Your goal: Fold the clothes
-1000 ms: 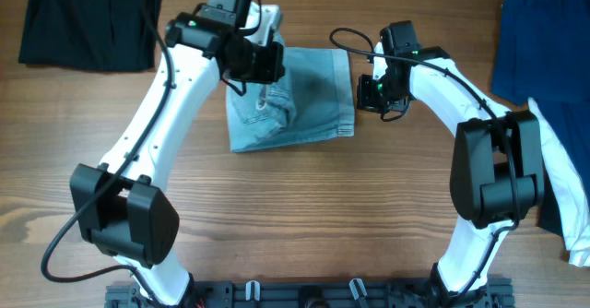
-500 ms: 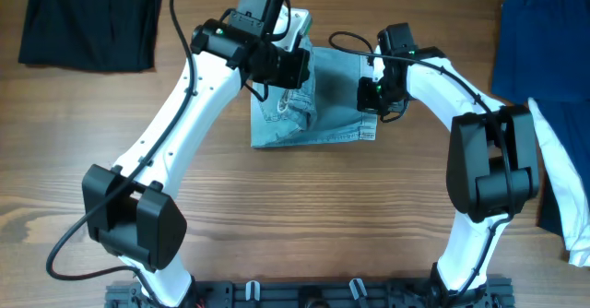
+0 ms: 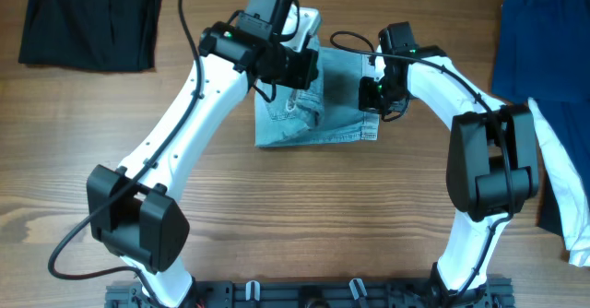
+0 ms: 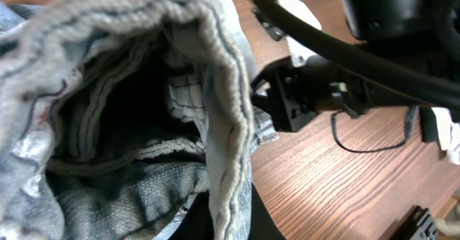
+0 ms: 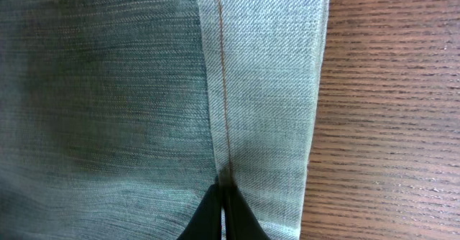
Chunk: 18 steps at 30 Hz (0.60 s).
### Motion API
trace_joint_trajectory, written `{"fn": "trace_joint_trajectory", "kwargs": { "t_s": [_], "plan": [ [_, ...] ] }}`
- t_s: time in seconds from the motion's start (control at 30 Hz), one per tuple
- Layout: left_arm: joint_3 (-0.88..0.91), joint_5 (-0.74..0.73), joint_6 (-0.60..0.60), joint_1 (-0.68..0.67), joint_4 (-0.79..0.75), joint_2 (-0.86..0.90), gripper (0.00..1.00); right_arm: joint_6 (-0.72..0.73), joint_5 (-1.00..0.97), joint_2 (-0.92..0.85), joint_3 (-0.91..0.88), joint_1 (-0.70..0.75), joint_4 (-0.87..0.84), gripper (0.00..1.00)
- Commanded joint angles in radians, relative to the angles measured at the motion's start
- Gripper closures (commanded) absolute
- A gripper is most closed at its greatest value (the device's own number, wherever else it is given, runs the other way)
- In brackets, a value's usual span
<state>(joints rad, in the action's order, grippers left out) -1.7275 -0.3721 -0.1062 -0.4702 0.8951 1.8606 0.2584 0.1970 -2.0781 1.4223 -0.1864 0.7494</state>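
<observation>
The pale blue denim shorts (image 3: 318,119) lie folded into a rough square at the table's middle back. My left gripper (image 3: 297,68) is shut on a bunched-up fold of them, lifted near their top left. In the left wrist view the thick stitched waistband (image 4: 223,118) and the dark inside fill the left half of the frame, with my black fingers (image 4: 248,218) under the edge. My right gripper (image 3: 373,94) is shut, its tips (image 5: 223,211) resting on the seam of the cuffed hem (image 5: 266,89) at the shorts' right edge. Whether they pinch any cloth is hidden.
A black garment (image 3: 88,22) lies at the back left. A navy garment (image 3: 544,41) and a white one (image 3: 558,179) lie at the far right. The right arm and its cable (image 4: 323,89) stand close to the left gripper. A black rail (image 3: 304,294) runs along the front edge.
My left gripper has dragged the shorts to the right with the bunched fold in it. The shorts' right hem has slid under the right gripper, which has hardly moved.
</observation>
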Motion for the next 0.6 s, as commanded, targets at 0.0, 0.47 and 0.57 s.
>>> {"fn": "trace_joint_trajectory", "kwargs": {
  "t_s": [0.0, 0.47, 0.57],
  "plan": [
    [-0.032, -0.047, 0.031, -0.039, -0.024, -0.014, 0.96, -0.019, -0.058, -0.071, 0.006, 0.009, -0.004, 0.96],
    [-0.032, -0.04, 0.031, -0.095, -0.1, 0.076, 0.96, -0.019, -0.041, -0.071, 0.011, 0.011, 0.018, 0.96],
    [-0.032, -0.003, 0.031, -0.095, -0.099, 0.089, 0.95, -0.02, -0.041, -0.071, 0.049, 0.011, 0.061, 0.96]
  ]
}}
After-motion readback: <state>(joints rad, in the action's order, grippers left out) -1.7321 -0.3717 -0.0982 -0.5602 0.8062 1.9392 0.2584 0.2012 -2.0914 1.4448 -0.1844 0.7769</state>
